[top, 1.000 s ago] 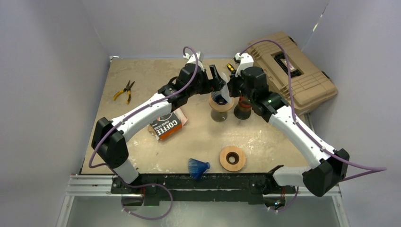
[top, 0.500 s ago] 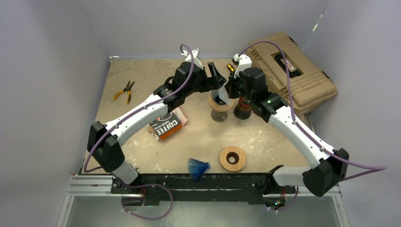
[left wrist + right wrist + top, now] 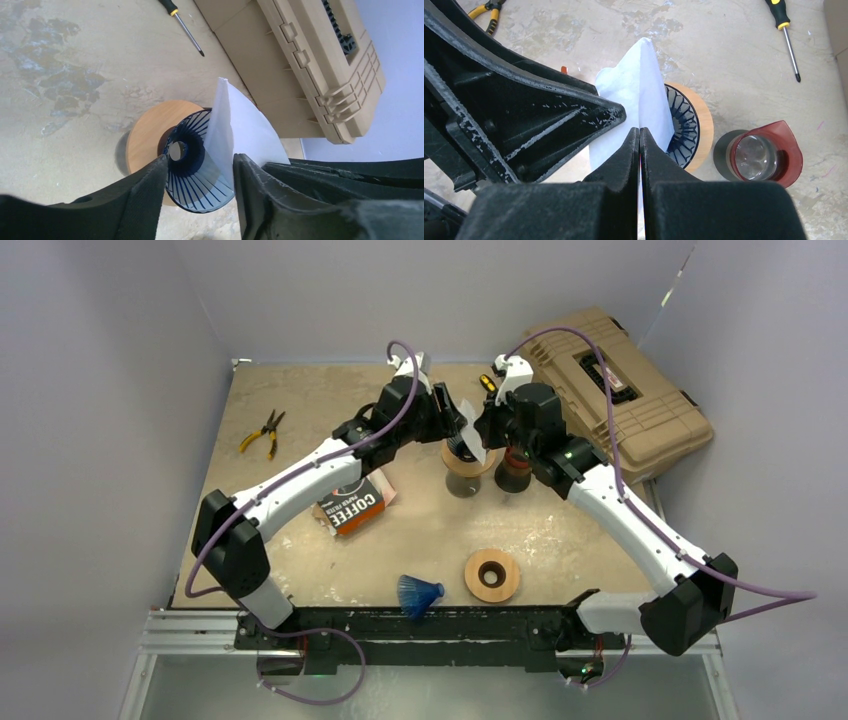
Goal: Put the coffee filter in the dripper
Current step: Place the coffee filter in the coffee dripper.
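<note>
Right gripper [image 3: 639, 136] is pinched shut on the coffee filter [image 3: 636, 85], which is white paper folded flat to a pointed tip, at frame centre. The filter's lower part meets the dripper [image 3: 192, 172], a blue ribbed see-through plastic cone on a round wooden ring [image 3: 145, 137]. Can't tell if it's seated inside. Left gripper [image 3: 199, 160] has its jaws apart, at the filter's edge, above the dripper. Red cup [image 3: 764, 152] at right. Tan stained tabletop [image 3: 300, 390], ribbed tan hard case [image 3: 640, 400] upper right, grey walls.
</note>
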Action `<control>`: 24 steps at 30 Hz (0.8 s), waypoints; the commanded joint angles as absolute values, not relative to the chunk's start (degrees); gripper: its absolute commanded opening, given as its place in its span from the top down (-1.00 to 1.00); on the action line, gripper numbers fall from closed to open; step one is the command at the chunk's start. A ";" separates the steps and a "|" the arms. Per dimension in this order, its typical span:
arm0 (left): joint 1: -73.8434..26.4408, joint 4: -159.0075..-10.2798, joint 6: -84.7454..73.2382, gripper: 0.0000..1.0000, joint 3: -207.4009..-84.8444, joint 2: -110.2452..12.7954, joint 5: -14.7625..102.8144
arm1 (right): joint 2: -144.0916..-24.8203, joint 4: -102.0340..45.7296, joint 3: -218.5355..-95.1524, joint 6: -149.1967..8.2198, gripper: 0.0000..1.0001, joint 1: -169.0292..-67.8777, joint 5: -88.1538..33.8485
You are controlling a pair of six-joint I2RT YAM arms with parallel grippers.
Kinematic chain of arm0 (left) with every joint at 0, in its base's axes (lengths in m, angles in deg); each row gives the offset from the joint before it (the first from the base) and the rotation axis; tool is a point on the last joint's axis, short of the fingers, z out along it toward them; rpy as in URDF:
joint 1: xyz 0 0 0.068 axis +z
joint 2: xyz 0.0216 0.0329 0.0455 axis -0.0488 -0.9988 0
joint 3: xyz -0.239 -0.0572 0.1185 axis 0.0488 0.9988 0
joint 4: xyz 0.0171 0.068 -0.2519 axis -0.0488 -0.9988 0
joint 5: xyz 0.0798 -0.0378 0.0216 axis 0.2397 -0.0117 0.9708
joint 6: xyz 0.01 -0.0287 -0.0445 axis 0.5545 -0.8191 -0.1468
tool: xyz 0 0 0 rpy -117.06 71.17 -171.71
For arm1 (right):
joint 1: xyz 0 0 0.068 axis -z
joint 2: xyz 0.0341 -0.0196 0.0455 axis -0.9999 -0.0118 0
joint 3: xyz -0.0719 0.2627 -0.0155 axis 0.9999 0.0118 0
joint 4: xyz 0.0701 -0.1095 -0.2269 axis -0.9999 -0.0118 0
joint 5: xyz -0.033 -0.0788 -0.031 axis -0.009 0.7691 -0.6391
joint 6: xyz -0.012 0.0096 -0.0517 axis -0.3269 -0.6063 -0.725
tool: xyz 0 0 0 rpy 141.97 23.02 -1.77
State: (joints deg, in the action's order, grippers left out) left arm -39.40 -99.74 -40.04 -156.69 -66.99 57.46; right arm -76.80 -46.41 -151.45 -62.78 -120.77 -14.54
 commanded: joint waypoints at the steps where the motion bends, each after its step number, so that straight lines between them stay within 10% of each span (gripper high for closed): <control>1: -39.69 -100.97 -39.61 0.06 -157.90 -65.12 60.23 | -75.37 -44.47 -151.26 -61.67 1.00 -120.88 -14.22; 24: -44.76 -112.99 -32.72 0.41 -173.82 -75.36 61.23 | -73.87 -42.68 -149.50 -55.16 1.00 -120.86 -18.68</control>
State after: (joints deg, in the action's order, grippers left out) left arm -43.09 -110.30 -34.45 -171.34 -75.53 60.93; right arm -76.04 -46.34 -149.20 -57.07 -120.44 -17.56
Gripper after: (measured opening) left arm 0.313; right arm 0.005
